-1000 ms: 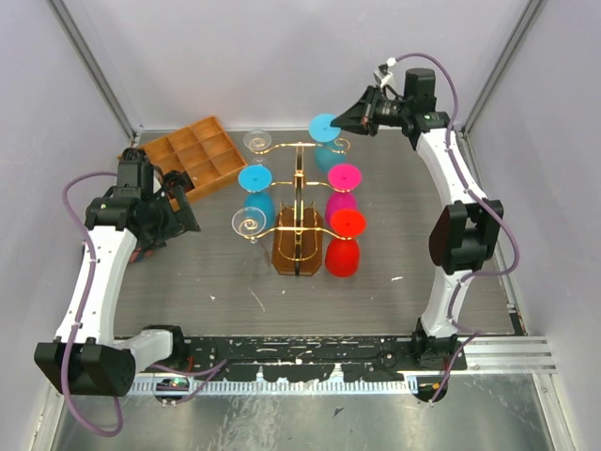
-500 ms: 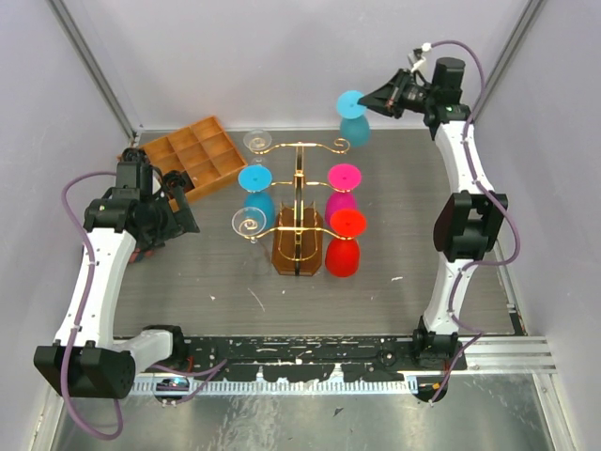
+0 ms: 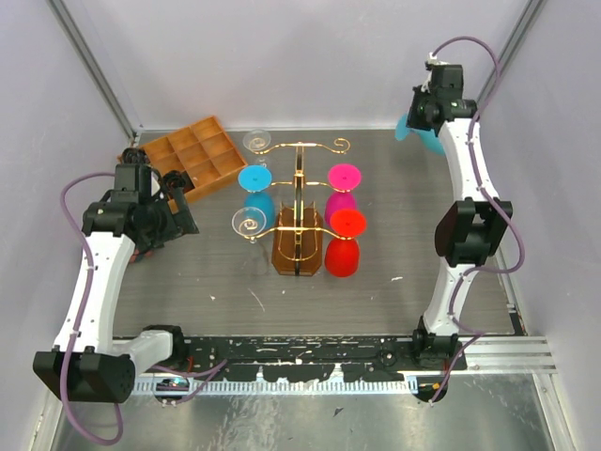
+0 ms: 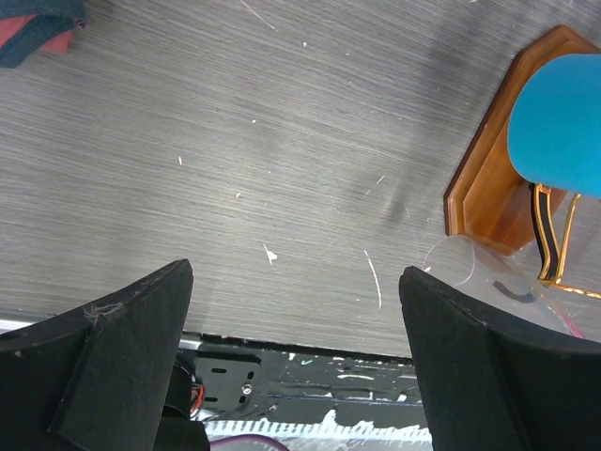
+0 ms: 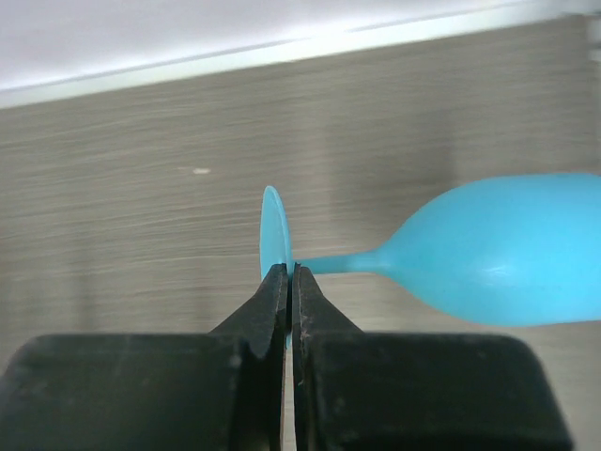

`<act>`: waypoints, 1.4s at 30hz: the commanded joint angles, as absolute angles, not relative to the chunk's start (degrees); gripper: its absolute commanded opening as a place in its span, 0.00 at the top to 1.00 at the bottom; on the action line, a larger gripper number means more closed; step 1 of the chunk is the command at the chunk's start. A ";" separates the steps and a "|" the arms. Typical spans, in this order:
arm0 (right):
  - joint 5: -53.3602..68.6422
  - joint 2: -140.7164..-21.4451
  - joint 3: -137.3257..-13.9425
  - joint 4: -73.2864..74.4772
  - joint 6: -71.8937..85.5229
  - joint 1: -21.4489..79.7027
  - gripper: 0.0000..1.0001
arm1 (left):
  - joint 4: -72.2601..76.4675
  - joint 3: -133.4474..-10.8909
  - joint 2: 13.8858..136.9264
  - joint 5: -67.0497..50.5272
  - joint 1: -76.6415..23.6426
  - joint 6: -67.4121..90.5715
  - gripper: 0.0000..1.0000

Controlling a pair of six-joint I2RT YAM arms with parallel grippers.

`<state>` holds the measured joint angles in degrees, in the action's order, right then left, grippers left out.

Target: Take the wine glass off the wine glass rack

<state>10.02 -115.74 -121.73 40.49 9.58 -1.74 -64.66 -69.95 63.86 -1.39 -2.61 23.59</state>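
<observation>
Two fingers [image 4: 122, 366] of my left gripper [image 4: 293, 291] stand wide apart with nothing between them, above the table [image 4: 235, 141]. This wrist view cuts off the wine glass rack [image 3: 299, 202]; I see only part of its base [image 4: 493, 178] and gold frame, one blue bowl [image 4: 563, 122] and a clear glass. Farther back, in the top view, my right gripper [image 3: 465, 169] covers the middle of the wine glass [image 5: 488, 258], and its blue foot and part of its bowl show. The right wrist view is clearer. My right gripper [image 5: 286, 282] is pressed together on the flat foot of the glass. The glass lies sideways, well apart from the rack, over the far right corner of the table.
</observation>
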 commanded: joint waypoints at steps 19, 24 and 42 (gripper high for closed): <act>-70.63 -136.56 -115.96 24.05 -14.53 7.85 0.99 | -62.06 -66.31 65.34 -7.82 -2.46 25.33 0.02; -72.68 -139.81 -117.14 21.59 -17.99 5.50 0.99 | -60.57 -64.63 65.51 -9.04 -2.46 26.07 0.02; -74.39 -149.35 -120.80 20.93 -21.47 3.96 0.99 | -61.72 -66.14 66.85 -9.55 -2.46 24.34 0.02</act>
<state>-74.32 -149.58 -116.88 21.10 -22.81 3.73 -62.04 -65.30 66.65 -8.08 -2.61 25.06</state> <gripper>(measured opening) 0.047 0.982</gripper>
